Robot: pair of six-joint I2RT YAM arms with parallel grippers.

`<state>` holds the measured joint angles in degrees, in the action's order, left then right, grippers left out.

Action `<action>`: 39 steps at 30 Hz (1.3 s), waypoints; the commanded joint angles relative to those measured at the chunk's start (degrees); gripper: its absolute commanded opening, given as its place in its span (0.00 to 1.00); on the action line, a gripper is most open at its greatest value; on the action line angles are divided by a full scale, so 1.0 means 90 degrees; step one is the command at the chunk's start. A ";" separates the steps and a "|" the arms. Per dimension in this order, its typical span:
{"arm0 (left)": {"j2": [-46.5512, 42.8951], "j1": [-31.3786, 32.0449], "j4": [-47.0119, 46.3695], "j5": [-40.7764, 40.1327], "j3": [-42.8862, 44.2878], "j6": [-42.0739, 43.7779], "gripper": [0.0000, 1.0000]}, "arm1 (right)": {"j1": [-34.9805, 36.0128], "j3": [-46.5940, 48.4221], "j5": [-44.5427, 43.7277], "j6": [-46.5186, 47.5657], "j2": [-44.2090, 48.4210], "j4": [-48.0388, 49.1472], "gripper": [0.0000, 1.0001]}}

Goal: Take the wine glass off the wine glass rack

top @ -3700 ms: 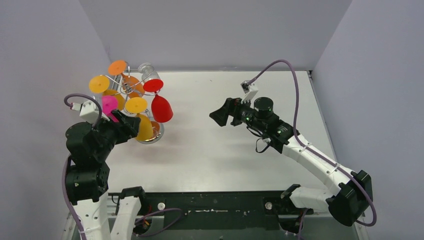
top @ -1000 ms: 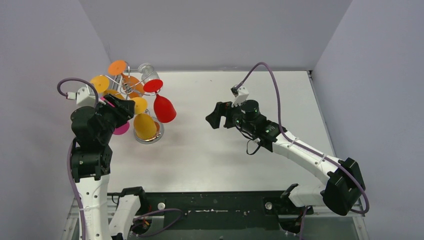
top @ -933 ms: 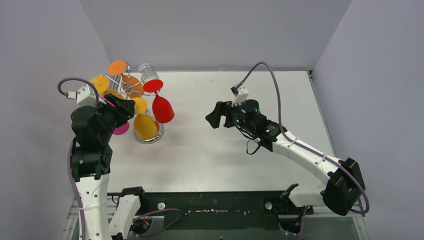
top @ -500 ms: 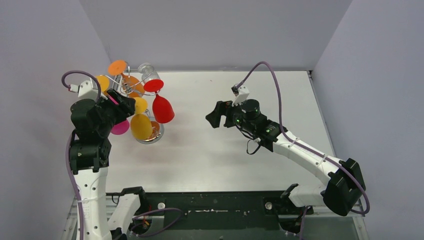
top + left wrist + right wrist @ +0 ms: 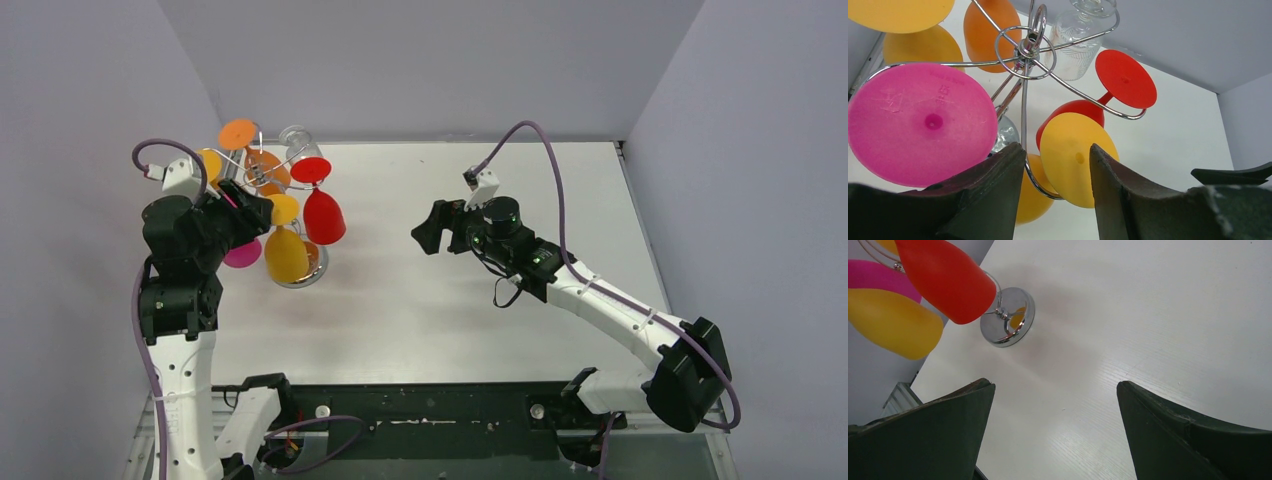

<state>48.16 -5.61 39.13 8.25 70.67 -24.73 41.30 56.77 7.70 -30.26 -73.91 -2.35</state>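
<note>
The wine glass rack [image 5: 262,178] is a silver wire stand at the table's far left, with a round shiny base [image 5: 1008,317]. Several coloured wine glasses hang from it upside down. In the left wrist view I see its hub [image 5: 1030,47], a pink foot [image 5: 923,130], a yellow foot [image 5: 1075,160], a red foot [image 5: 1125,79] and a clear glass [image 5: 1080,45]. My left gripper [image 5: 255,212] is open at the rack's near-left side; the yellow foot and a wire arm show beyond its gap [image 5: 1055,150]. My right gripper [image 5: 425,235] is open and empty over mid-table.
The pink bowl [image 5: 242,254], yellow bowl [image 5: 286,257] and red bowl [image 5: 324,217] hang low around the stand. The left wall is close behind my left arm. Bare white table [image 5: 450,330] lies between the rack and my right arm.
My left gripper has moved farther back, closer to the rack's hub. The right arm shifted slightly left 3.7 s ago and has since held still.
</note>
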 commanded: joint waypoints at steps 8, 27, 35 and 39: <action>0.0031 0.0027 -0.0044 0.0030 0.0446 0.0111 0.52 | -0.0006 0.0385 -0.0152 0.0032 0.0025 -0.0010 1.00; 0.0191 0.0027 0.0092 0.0401 0.0458 0.0416 0.47 | -0.0014 0.0274 -0.0130 -0.0058 -0.0001 -0.0010 1.00; 0.0201 0.0027 0.0325 0.0148 0.0548 0.0549 0.46 | -0.0019 0.0325 -0.0180 -0.0060 0.0006 -0.0065 1.00; 0.0146 0.0027 0.0326 0.0185 0.0480 0.0514 0.47 | -0.0015 0.0276 -0.0187 -0.0085 0.0006 -0.0046 1.00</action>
<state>50.11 -5.58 41.87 9.63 73.97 -21.54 41.30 57.25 7.42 -30.72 -73.87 -4.45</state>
